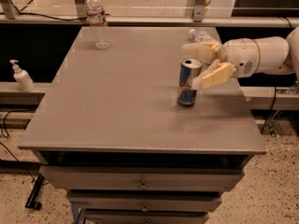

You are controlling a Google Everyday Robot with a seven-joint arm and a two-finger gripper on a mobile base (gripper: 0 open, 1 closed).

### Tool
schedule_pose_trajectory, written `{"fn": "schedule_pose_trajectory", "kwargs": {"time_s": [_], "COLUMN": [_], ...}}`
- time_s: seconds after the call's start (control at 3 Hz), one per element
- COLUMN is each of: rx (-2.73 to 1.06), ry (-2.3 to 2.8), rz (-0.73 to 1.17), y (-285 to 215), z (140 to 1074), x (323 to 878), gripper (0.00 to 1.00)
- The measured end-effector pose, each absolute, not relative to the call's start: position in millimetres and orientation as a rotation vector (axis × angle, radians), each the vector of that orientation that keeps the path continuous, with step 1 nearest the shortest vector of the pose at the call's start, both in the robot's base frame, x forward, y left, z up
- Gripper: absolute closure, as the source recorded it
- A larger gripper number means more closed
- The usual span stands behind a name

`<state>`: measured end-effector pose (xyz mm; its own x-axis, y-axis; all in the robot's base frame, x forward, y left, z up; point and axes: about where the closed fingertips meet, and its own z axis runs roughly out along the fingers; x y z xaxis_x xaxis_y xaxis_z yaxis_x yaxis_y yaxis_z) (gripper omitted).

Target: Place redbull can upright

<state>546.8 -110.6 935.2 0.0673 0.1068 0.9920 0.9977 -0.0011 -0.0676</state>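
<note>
The redbull can (188, 84) stands upright on the grey table (117, 106), right of the middle, with its shiny top facing up. My gripper (194, 65) comes in from the right on a white arm (261, 55) at the height of the can's upper half. It is open. One cream finger (198, 50) is behind the can's top. The other finger (216, 76) is at the can's right side, close to it or just touching it.
A clear water bottle (97, 20) stands at the table's back left. Another plastic bottle (202, 34) lies behind the gripper at the back right. A white pump bottle (21, 76) stands on a ledge to the left. Drawers (140, 183) sit under the table's front edge.
</note>
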Motion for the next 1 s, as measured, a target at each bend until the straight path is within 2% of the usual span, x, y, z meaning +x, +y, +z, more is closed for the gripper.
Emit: {"fn": "schedule_pose_trajectory", "kwargs": {"time_s": [0.33,1.0], "rx": [-1.336,-1.423], "ry": [-1.231,-1.186], "rz": [-1.156,-1.427], "y": [-132,-237], "z": [952,1040], "x": [548,533], "gripper": [0.00,0.00]}}
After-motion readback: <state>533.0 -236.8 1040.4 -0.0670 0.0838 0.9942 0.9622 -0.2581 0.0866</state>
